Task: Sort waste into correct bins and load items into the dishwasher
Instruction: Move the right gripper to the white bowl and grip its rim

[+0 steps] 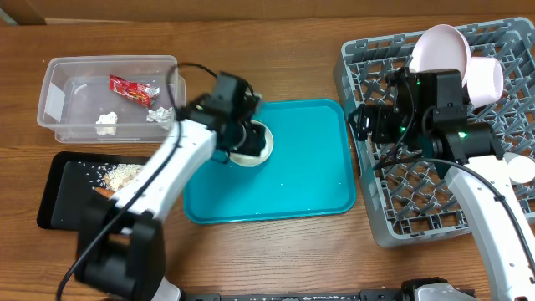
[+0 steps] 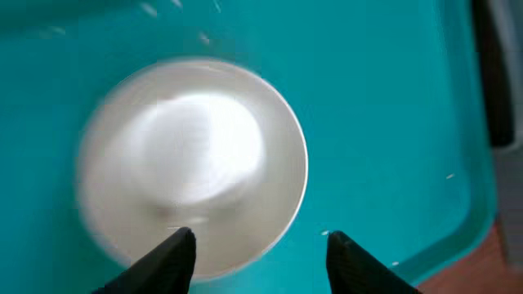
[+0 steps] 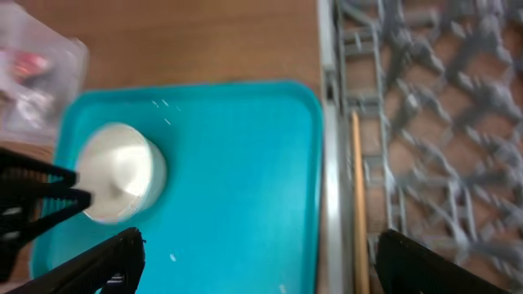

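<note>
One bowl (image 2: pixel 192 163), one plate (image 1: pixel 439 48), two cups (image 1: pixel 487 79), one wrapper (image 1: pixel 132 89), two paper scraps (image 1: pixel 106 122)

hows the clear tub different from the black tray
The tub is clear with tall walls; the black tray is opaque and shallow. The tub holds a red wrapper and white paper scraps; the black tray holds beige crumbs and an orange stick. Both are rectangular and sit left of the teal tray.
</note>
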Controlling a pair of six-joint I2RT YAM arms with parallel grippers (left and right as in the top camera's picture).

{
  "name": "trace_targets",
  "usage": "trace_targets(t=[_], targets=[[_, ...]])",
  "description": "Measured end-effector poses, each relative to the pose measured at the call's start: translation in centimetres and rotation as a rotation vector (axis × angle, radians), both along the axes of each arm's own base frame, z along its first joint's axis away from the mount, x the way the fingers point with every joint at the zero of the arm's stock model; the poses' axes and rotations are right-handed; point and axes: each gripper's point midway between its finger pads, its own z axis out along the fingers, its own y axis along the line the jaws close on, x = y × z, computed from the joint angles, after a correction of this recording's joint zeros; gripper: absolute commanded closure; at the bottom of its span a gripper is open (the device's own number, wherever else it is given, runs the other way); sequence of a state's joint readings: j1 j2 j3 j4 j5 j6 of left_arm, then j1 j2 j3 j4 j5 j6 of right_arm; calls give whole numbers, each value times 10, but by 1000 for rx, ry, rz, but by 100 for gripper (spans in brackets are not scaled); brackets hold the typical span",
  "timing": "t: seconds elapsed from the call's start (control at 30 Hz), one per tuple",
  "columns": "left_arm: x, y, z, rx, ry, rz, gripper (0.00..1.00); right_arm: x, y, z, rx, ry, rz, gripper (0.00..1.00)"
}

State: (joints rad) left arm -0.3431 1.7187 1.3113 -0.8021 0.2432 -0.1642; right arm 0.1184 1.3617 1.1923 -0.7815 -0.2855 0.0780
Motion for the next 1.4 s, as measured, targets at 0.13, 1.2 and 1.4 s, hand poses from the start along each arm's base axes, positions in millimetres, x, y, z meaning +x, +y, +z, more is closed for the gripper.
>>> trace_targets(t=[0.13,1.2,1.4], targets=[[12,43,72,-17,-112,118,41,5,29,8,30,-55,80,7],[-17,197,115,36,-108,560,39,11,193,-154,12,159,196,32],[-17,197,115,36,-108,560,39,9,191,-177,-10,206,173,64]])
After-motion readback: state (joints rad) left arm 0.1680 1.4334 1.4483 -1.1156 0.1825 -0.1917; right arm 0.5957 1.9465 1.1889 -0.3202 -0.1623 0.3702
